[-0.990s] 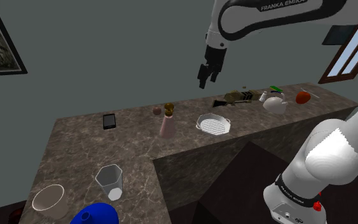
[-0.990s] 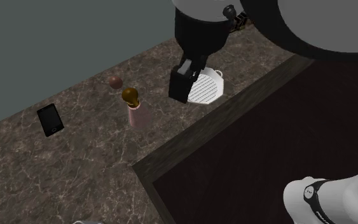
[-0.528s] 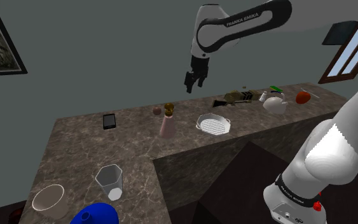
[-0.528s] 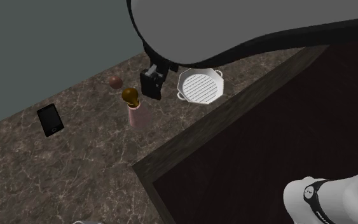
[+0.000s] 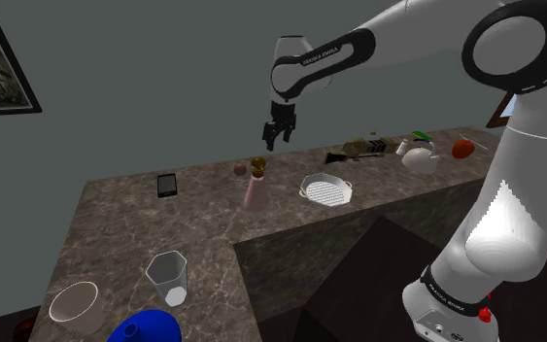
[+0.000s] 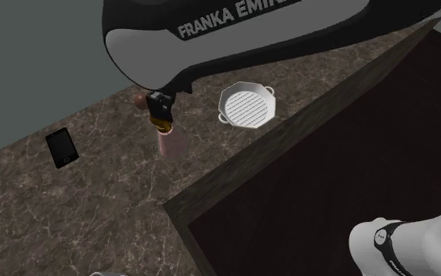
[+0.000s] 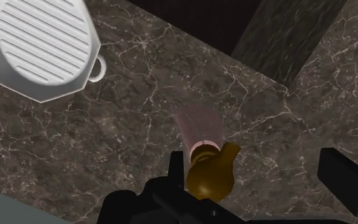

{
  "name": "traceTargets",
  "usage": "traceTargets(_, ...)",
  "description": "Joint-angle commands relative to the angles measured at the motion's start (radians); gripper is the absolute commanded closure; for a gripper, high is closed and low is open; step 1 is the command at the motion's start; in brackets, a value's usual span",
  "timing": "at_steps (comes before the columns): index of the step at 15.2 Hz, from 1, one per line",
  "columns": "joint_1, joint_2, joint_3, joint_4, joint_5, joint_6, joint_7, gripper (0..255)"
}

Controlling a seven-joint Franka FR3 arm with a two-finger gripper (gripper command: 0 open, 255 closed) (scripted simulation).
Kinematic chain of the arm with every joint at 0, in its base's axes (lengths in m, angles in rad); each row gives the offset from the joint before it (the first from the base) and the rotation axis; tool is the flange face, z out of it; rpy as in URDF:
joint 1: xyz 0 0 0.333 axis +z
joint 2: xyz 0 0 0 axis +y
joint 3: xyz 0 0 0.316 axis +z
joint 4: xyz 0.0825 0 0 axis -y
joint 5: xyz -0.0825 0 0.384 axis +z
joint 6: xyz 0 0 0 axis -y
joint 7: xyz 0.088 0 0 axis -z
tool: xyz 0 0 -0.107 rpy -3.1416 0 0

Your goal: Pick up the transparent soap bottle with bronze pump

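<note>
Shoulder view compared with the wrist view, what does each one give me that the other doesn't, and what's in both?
The shoulder view adds a flat black phone, a clear faceted cup and the white arm reaching over. The wrist view adds a top-down look at the bronze pump between the fingers of the open black gripper, untouched. Both share the pinkish translucent soap bottle, the white ridged octagonal pan and the dark marbled counter.

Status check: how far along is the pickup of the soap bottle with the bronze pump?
Approach looks done: the black two-finger gripper hangs open over the pinkish translucent soap bottle, its round bronze pump between the fingers, untouched. In hand: lining up. Left: descend, close and lift; the bottle stands upright on the dark marble counter.
</note>
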Motion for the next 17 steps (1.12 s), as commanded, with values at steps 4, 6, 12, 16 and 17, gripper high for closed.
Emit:
traceTargets(4, -0.005, 0.205, 0.001, 0.181, 0.007, 0.010, -0.014, 0)
traceTargets(6, -0.007, 0.288, 0.002, 0.265, 0.010, 0.003, -0.019, 0)
traceTargets(12, -0.011, 0.423, 0.004, 0.381, 0.012, 0.015, -0.026, 0)
traceTargets(16, -0.011, 0.451, 0.004, 0.370, 0.013, 0.054, -0.027, 0)
traceTargets(17, -0.011, 0.455, 0.004, 0.369, 0.013, 0.060, -0.027, 0)
